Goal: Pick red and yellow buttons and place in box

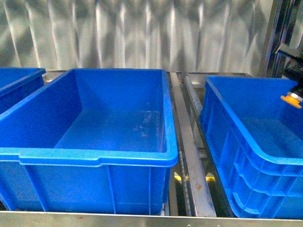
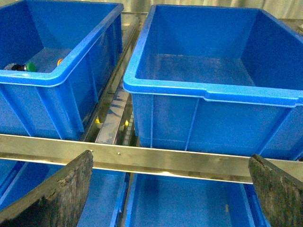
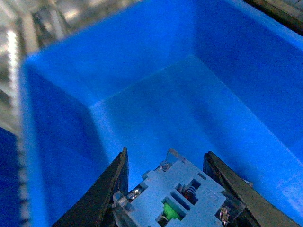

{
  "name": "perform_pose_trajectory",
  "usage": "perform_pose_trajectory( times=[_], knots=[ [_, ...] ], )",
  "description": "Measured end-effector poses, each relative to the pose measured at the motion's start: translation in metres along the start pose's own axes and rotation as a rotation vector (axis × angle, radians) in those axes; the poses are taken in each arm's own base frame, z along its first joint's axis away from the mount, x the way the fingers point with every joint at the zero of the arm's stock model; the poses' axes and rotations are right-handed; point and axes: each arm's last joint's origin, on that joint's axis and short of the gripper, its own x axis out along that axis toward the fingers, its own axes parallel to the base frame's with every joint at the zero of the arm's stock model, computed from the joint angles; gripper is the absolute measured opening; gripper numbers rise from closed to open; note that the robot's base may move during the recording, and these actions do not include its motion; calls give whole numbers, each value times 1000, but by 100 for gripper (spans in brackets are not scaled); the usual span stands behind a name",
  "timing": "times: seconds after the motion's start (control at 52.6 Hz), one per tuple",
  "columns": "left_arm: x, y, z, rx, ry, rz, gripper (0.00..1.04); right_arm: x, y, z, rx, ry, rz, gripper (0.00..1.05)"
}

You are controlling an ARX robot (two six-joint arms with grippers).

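My right gripper (image 1: 294, 90) shows at the far right edge of the front view, shut on a yellow button (image 1: 290, 100) whose cap hangs over the right blue box (image 1: 236, 142). In the right wrist view the gripper (image 3: 165, 153) clamps the button's pale contact block (image 3: 177, 196) between both fingers, above that box's blue floor (image 3: 156, 109). No red button is in view. My left gripper (image 2: 170, 156) is open and empty, its dark fingers (image 2: 61, 189) spread wide below a metal rail (image 2: 165, 161). It does not show in the front view.
A large blue bin (image 1: 94, 158) stands in the middle, and another (image 1: 19, 80) at the left. In the left wrist view the left bin (image 2: 61, 78) holds a green-capped button (image 2: 29, 66) and a small orange thing (image 2: 59, 61). More blue bins (image 2: 189, 203) sit on a lower level.
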Motion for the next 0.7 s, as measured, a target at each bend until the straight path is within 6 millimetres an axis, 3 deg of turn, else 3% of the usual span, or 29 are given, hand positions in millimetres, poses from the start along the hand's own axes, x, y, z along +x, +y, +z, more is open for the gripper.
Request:
perform_pose_trajectory(
  times=[0.133, 0.323, 0.457, 0.628, 0.704],
  knots=[
    [0, 0, 0, 0, 0, 0, 97, 52, -8, -11, -166, 158, -80, 41],
    [0, 0, 0, 0, 0, 0, 97, 102, -19, -23, -244, 322, -124, 41],
    [0, 0, 0, 0, 0, 0, 97, 122, -17, -29, -279, 376, -122, 41],
    [0, 0, 0, 0, 0, 0, 97, 134, -16, -36, -308, 441, -116, 41],
    [0, 0, 0, 0, 0, 0, 97, 137, -16, -40, -313, 459, -114, 50]
  ],
)
